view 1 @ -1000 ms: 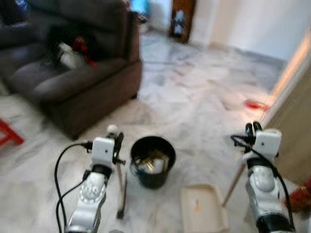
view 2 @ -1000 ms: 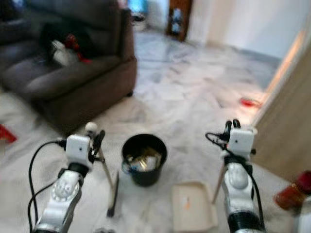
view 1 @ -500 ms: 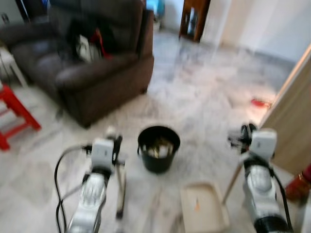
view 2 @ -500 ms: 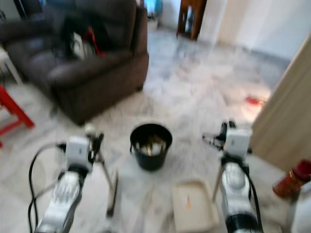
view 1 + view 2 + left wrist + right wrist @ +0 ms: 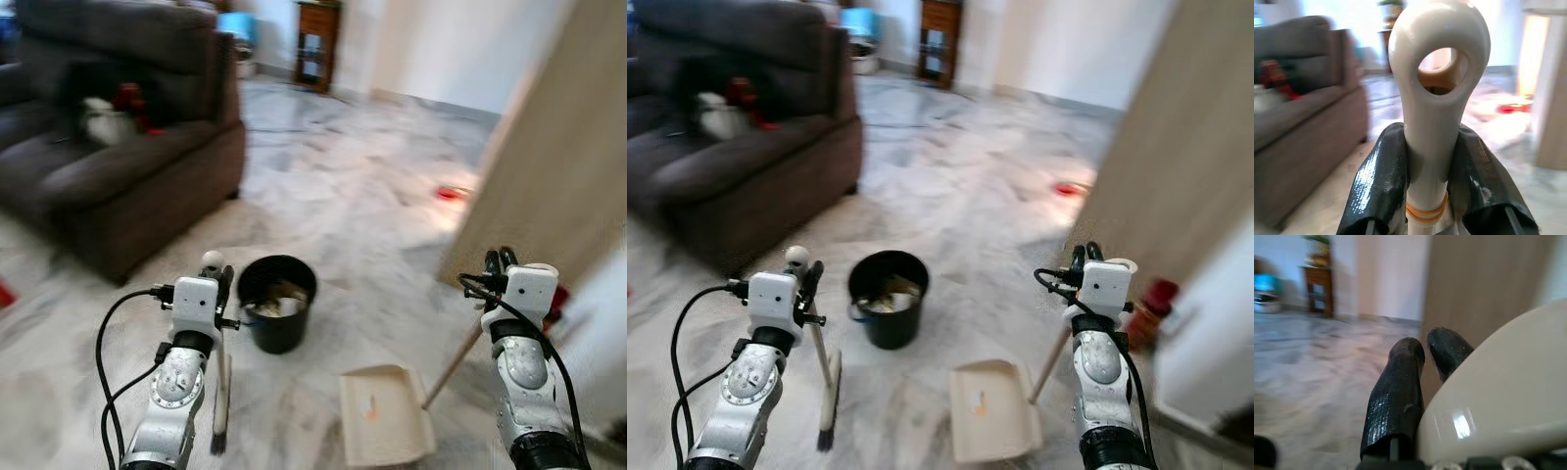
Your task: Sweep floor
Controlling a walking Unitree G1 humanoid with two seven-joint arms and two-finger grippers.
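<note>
My left gripper (image 5: pixel 224 285) is shut on the cream broom handle (image 5: pixel 1439 98), whose looped top pokes out above the black fingers (image 5: pixel 1380 182). The broom's dark brush head (image 5: pixel 219 428) rests on the marble floor below it. My right gripper (image 5: pixel 503 260) is shut on the wooden dustpan handle (image 5: pixel 453 365), its cream end cap (image 5: pixel 1508 404) beside the fingertips. The beige dustpan (image 5: pixel 384 427) lies flat on the floor between my arms with a small orange scrap on it.
A black bucket (image 5: pixel 277 305) holding rubbish stands just right of the broom. A dark brown sofa (image 5: pixel 108 166) sits at the left, a wooden panel (image 5: pixel 544 147) rises at the right, and a small red object (image 5: pixel 452 193) lies far ahead on open marble floor.
The whole view has swung: the sofa slid left and the wooden panel looms larger on the right. Both grippers keep the same hold on broom and dustpan.
</note>
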